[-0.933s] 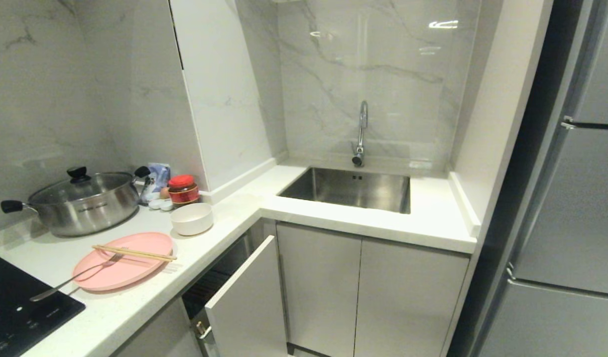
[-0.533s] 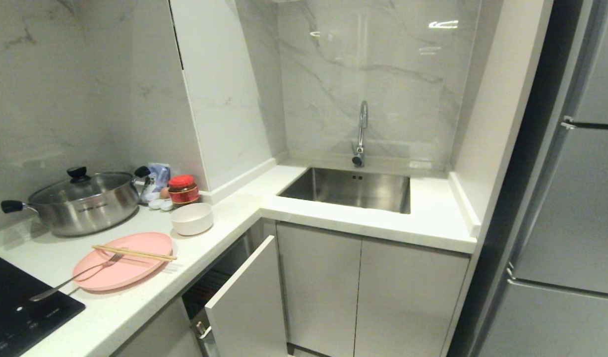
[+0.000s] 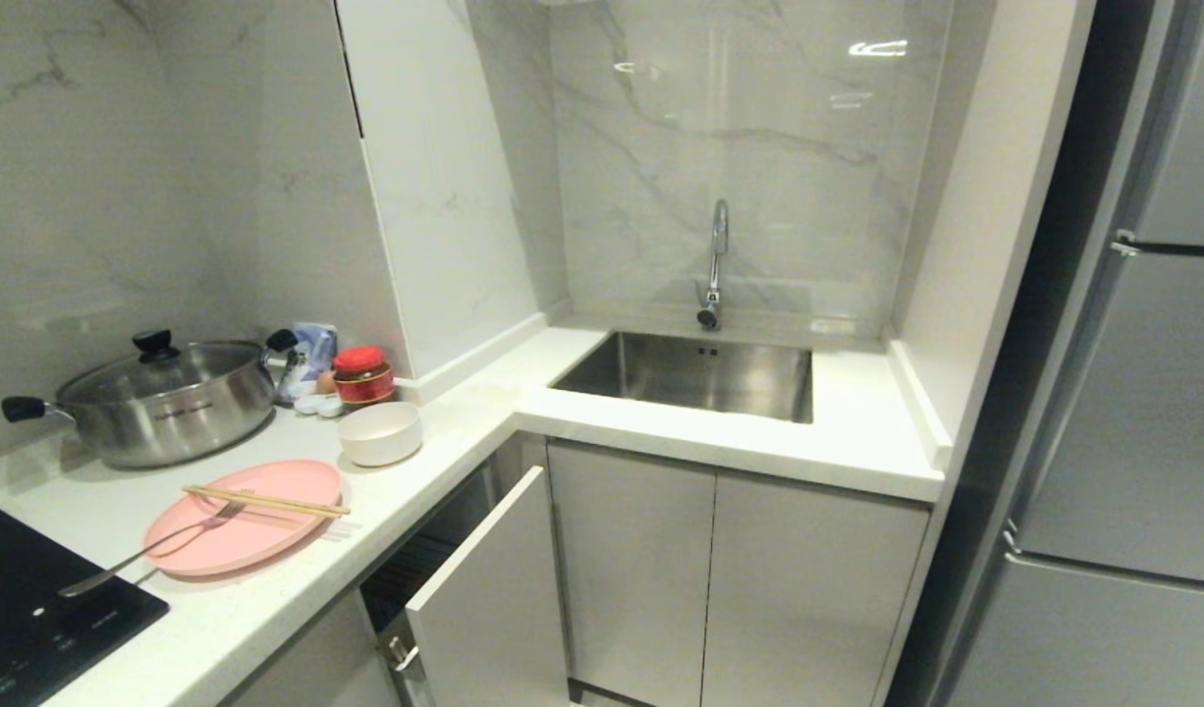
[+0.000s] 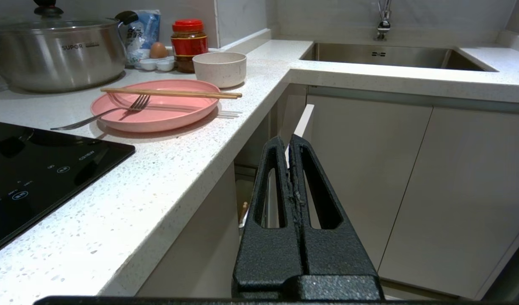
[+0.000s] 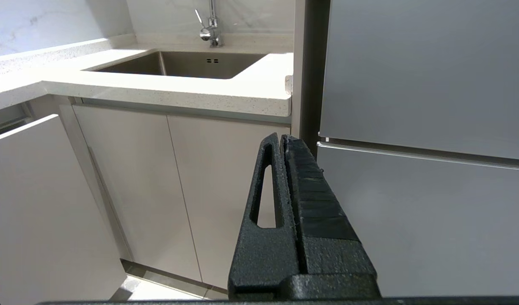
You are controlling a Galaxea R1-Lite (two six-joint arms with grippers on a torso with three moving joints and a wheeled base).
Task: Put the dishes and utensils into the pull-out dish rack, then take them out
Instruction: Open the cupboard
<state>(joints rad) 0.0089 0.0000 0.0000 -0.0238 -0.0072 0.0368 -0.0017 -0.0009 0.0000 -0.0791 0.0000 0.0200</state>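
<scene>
A: How much of the pull-out dish rack shows in the head view?

B: Only its white front panel, cut by the frame's bottom edge, and a bit of the metal rack. The dark gap behind it, lower centre, partly hides the basket.

A: And the cooktop?

B: Cropped at the lower left corner. The pot loses its lid knob at the top edge of the left wrist view.

A: The small things behind the bowl?

B: Too small to name there, left of centre.

A: The arms?

B: Neither appears in the head view.
</scene>
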